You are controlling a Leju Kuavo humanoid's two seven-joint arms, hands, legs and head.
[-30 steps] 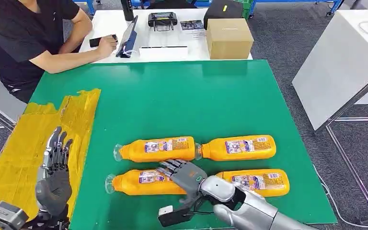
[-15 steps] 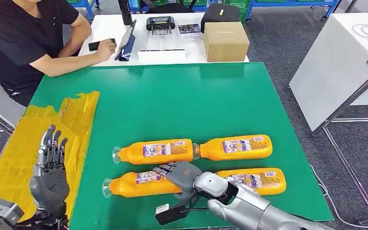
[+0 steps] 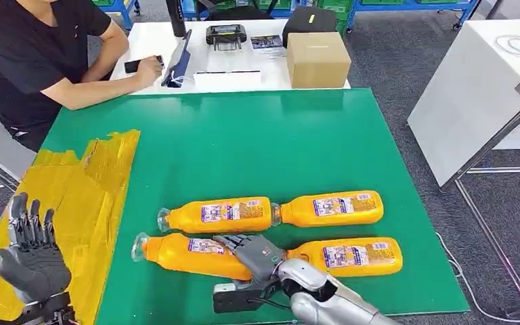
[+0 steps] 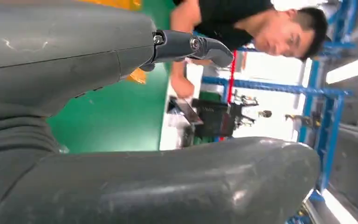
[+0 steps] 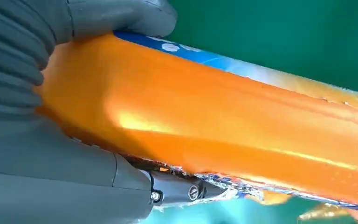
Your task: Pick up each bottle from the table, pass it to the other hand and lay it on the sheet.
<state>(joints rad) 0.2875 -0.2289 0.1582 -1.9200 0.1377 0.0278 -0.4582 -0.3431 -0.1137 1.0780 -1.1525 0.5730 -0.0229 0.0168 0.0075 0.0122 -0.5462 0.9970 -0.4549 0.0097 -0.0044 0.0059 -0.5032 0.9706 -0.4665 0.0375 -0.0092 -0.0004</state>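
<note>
Several orange bottles lie on the green table [image 3: 257, 142]. My right hand [image 3: 254, 252] grips the front-left bottle [image 3: 183, 252] around its base end, and the bottle's cap points left. In the right wrist view the thumb [image 5: 121, 16] lies on one side of this bottle [image 5: 223, 116] and the fingers [image 5: 182, 191] curl round the other. Three others lie free: the back-left bottle [image 3: 220, 214], the back-right bottle [image 3: 332, 208] and the front-right bottle [image 3: 352, 256]. My left hand [image 3: 30, 261] is open, fingers up, over the near end of the yellow sheet [image 3: 74, 196]. The left hand [image 4: 121, 140] holds nothing.
A person in black [image 3: 34, 54] sits at the far left corner, one hand on a white table [image 3: 149, 40] that carries a cardboard box [image 3: 318, 57] and devices. Another white table [image 3: 474, 88] stands to the right.
The held bottle has slid left and tilted, cap end farther left, with my right hand around it. My left hand has dropped toward the near left corner.
</note>
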